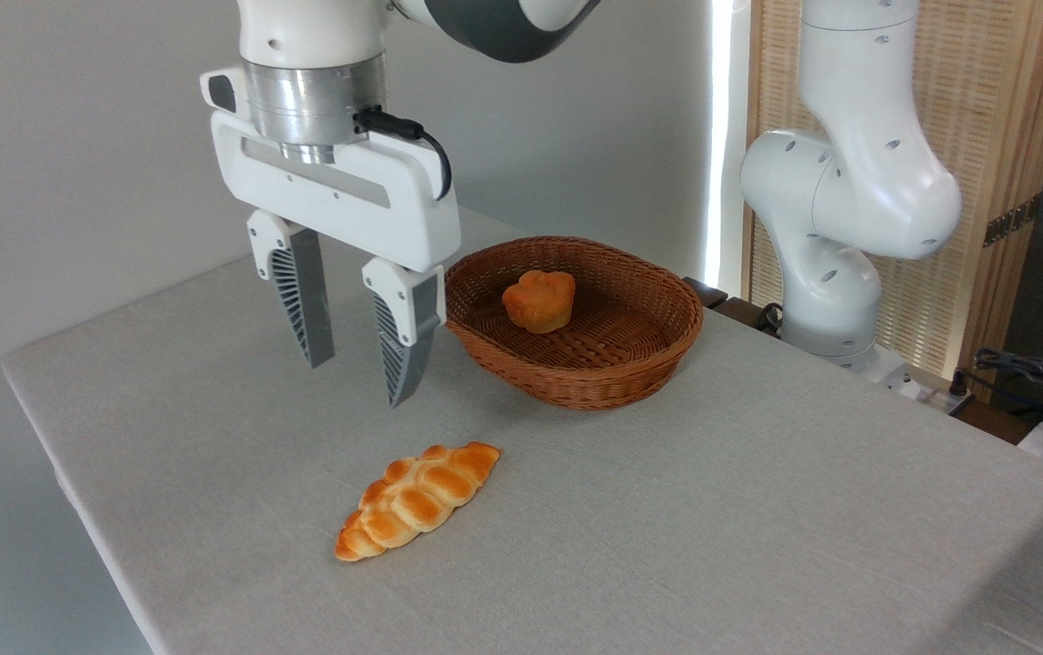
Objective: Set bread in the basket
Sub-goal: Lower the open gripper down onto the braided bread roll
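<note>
Camera view shows the hand (359, 382) hanging empty, fingers parted, above the worktop (757, 546); bread (418, 499) lies nearby, outside the basket (576, 387). Best lower squarely, gripping across its narrow middle.

Glossy golden-orange on the braided bread (418, 501), paler yellow in the seams between segments, darker orange at the pointed ends. Reddish-brown woven wicker on the basket (630, 364), with a thick braided rim. Warm orange-brown on the small bun (538, 301) inside. Pale grey, plain and without pattern, on the tablecloth (757, 528). White casing on the gripper (356, 382), with a silver metal ring above and grey ribbed fingers (303, 300). White also on the arm base (839, 227). Light beige wood slats on the screen (1012, 118) behind.
</note>
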You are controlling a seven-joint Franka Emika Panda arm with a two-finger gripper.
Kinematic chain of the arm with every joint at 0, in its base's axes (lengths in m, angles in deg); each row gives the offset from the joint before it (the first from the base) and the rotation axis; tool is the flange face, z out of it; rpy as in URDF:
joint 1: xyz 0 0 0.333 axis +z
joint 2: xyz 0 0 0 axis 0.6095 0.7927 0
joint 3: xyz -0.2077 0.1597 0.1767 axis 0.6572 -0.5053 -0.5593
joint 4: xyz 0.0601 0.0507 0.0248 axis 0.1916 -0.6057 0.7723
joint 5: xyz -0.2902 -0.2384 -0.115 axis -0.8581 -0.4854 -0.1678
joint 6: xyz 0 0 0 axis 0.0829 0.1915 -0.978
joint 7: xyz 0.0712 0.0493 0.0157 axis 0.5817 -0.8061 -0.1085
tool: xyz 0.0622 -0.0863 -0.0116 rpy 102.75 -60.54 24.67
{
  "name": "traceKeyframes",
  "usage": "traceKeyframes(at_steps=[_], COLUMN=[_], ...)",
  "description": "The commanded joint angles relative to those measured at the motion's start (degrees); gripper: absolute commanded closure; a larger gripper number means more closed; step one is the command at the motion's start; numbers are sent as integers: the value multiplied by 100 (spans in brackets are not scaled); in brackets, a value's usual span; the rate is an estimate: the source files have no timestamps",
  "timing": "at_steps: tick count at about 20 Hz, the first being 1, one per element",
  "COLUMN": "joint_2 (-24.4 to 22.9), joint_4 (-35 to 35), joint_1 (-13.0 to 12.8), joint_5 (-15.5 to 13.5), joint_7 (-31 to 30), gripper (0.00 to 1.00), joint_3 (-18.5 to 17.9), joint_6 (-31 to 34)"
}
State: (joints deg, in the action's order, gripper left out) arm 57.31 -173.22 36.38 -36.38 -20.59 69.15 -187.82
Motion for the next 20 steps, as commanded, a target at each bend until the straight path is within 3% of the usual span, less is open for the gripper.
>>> traceKeyframes(at_steps=[1,4,10,15,20], joint_2=[-640,-738,-800,-729,-510], joint_4=[-889,-1364,-2498,-2736,-2860], joint_1=[74,65,-111,-321,-331], joint_5=[-88,-80,-80,-71,-71], joint_7=[560,904,1072,1081,1072], gripper=[0,0,0,0,0], joint_3=[33,42,33,33,42], joint_6=[-118,-284,-1848,-1981,-2763])
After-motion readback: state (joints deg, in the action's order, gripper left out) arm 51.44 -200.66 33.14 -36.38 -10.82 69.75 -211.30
